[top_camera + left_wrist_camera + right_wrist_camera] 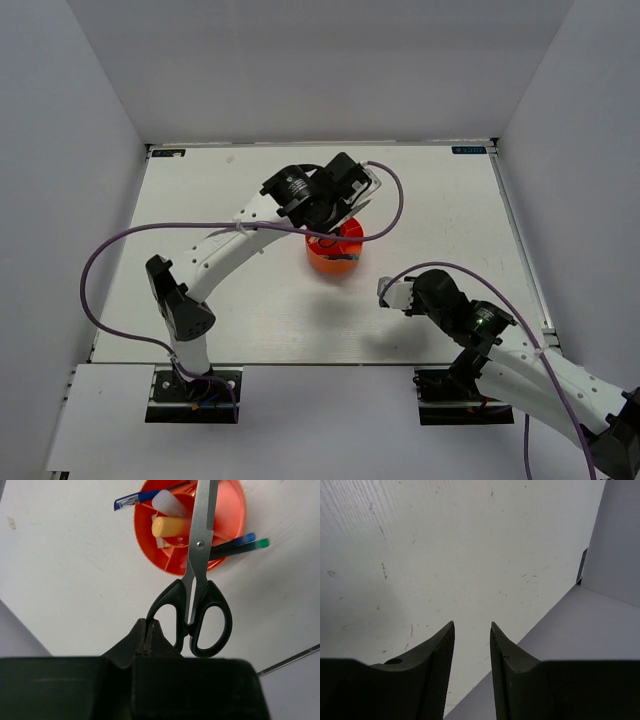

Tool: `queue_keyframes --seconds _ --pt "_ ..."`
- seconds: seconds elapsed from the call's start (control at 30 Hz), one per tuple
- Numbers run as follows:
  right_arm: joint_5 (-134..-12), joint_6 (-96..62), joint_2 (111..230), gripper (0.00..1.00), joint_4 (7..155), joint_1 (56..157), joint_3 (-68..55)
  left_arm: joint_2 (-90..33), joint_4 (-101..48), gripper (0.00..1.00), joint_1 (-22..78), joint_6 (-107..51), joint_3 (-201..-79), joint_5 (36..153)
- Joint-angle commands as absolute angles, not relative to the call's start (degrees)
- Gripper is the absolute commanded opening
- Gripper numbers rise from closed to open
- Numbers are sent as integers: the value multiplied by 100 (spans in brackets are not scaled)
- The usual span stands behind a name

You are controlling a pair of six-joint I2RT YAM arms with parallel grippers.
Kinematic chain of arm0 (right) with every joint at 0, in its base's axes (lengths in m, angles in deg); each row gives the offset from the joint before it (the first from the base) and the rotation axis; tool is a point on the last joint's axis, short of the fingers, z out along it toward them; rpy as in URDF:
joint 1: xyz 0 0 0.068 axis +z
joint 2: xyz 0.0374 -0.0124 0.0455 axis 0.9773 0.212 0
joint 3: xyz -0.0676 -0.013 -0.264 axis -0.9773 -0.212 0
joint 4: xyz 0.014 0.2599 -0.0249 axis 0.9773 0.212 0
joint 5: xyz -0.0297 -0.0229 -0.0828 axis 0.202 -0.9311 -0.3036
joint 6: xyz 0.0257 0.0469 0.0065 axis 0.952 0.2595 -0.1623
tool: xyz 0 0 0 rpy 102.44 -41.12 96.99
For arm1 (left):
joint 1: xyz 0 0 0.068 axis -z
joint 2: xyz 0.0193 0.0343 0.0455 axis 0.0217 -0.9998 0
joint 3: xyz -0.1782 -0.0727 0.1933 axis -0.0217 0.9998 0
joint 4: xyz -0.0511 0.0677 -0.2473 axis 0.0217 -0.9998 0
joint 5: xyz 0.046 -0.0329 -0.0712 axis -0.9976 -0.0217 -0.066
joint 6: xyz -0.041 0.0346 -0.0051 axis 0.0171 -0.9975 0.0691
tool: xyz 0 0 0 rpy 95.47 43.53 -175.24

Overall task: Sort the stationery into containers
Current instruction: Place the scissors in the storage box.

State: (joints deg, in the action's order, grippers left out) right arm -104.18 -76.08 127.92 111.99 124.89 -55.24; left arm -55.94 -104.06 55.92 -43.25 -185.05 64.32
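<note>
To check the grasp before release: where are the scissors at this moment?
In the left wrist view, the scissors are held by the left tool at one black handle loop, with the blades reaching over the orange tub.

The scissors [197, 570] pair black handles with silver blades, the tub [232, 505] is orange-red, the blue pen [135, 500] has a clear tip, the two dark pens [235, 545] end in blue and green, and the white table [470, 555] carries faint grey scuffs.
</note>
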Motion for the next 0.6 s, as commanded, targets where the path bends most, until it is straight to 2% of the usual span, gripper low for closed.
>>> queue_keyframes --seconds 0.0,0.1,0.2,0.57 --pt "-10857 -7968 12585 38 10688 12364 -5712 -5619 -10827 0 5512 -5303 -18669 6327" --pt "-10919 -8021 12471 38 10564 12276 -5845 -5759 -10686 0 5539 -5700 -18625 5976" --pt "-10876 -7934 12392 38 10485 12214 -5915 -5769 -10212 0 5661 -6165 -18222 5082" --pt "-10840 -7722 12120 38 10406 11960 -6355 -5540 -8085 0 6320 -8441 -17254 3945"
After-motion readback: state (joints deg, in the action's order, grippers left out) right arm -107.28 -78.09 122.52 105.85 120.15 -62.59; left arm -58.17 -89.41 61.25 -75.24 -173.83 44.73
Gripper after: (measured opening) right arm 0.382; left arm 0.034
